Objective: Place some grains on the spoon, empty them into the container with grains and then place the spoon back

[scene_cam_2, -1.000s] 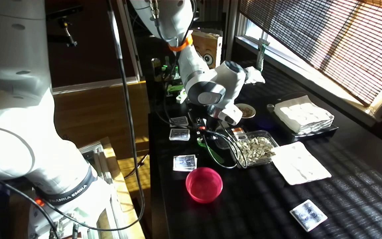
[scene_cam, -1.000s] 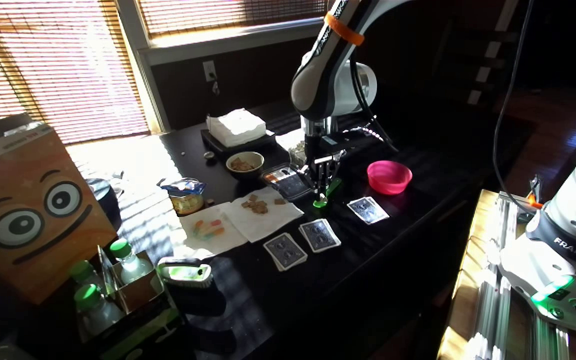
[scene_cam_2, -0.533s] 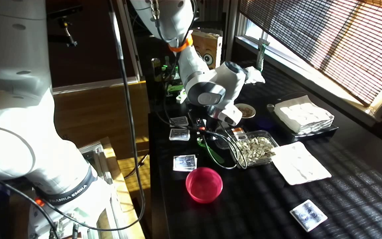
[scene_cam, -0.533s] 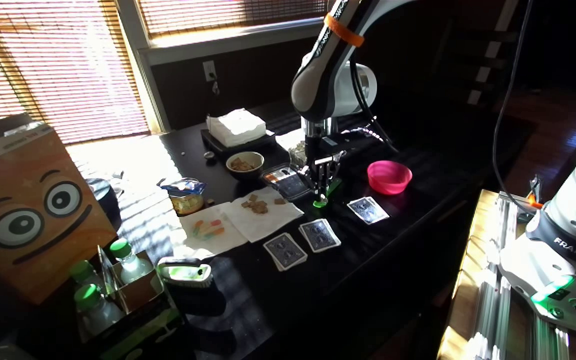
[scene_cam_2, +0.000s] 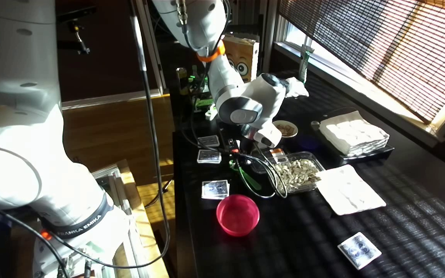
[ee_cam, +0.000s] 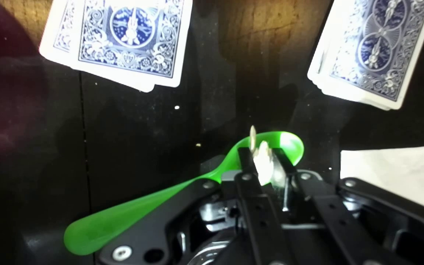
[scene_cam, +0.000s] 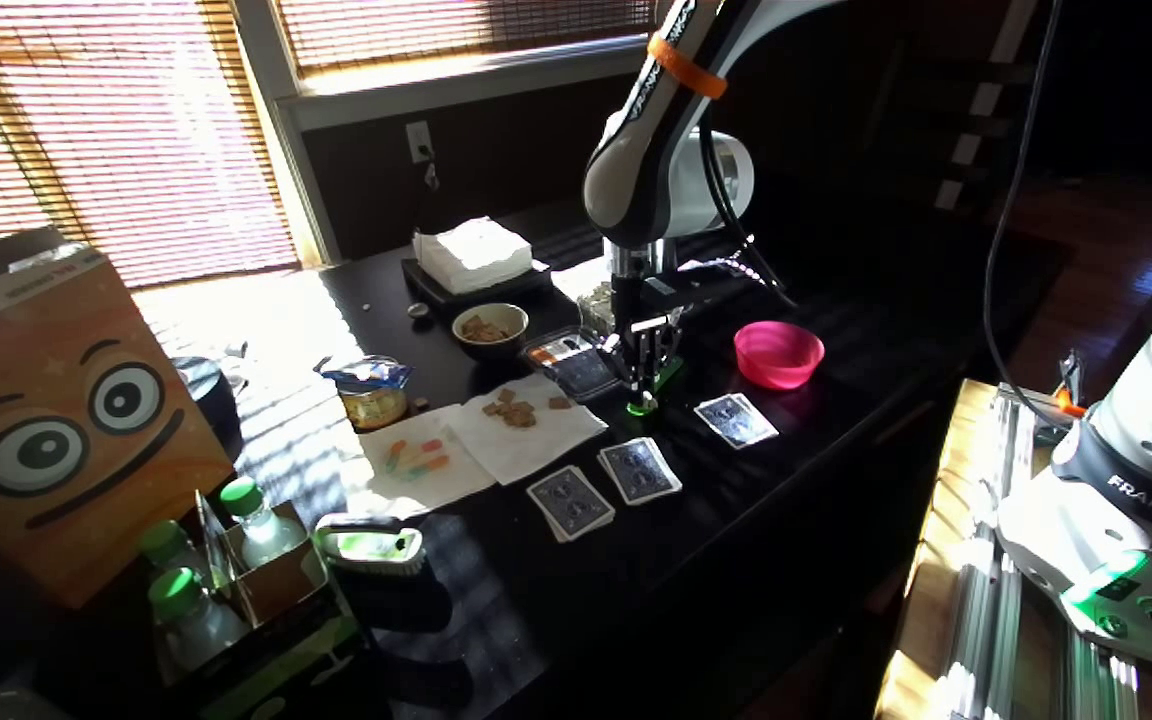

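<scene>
The bright green spoon (ee_cam: 134,211) lies on the dark table, handle at lower left in the wrist view, and shows in both exterior views (scene_cam: 669,375) (scene_cam_2: 251,181). My gripper (ee_cam: 265,154) is over the spoon's bowl, its narrow-set fingers pinching a few pale grains (ee_cam: 263,167). One grain stands up at the left fingertip. I cannot tell whether the fingertips touch the spoon. The see-through container with grains (scene_cam_2: 301,175) stands near the spoon, and is partly hidden behind the arm in an exterior view (scene_cam: 596,305). The fingertips are hidden in that container's clearer exterior view.
A pink bowl (scene_cam_2: 238,216) and card stacks (scene_cam: 736,420) (scene_cam: 639,470) lie near the spoon. A phone-like dark tray (scene_cam: 576,365), napkins with crackers (scene_cam: 526,430) and a bowl of brown pieces (scene_cam: 491,330) are close by. Cables (scene_cam_2: 263,170) hang from the wrist.
My gripper has lowered slightly onto the spoon's bowl area. The spoon, the container and the other objects have not visibly moved.
</scene>
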{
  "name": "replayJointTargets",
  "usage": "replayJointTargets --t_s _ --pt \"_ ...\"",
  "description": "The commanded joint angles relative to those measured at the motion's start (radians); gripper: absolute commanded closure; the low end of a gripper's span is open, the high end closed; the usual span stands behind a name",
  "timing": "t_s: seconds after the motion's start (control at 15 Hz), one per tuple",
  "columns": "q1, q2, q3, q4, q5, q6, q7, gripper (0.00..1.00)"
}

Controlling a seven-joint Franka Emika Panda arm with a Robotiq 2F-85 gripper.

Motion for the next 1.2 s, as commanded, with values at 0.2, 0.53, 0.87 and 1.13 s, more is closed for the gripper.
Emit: replayJointTargets --t_s 0.2,0.53,0.87,1.13 --pt "-0.020 0.015 0.019 0.009 0.018 0.030 -0.011 0.96" --pt "-0.025 0.013 0.025 0.009 0.022 0.033 -0.014 0.96" --pt "-0.026 0.005 0.026 0.004 0.021 0.034 -0.011 0.96" --pt "-0.025 0.005 0.029 0.005 0.021 0.039 -0.011 0.96"
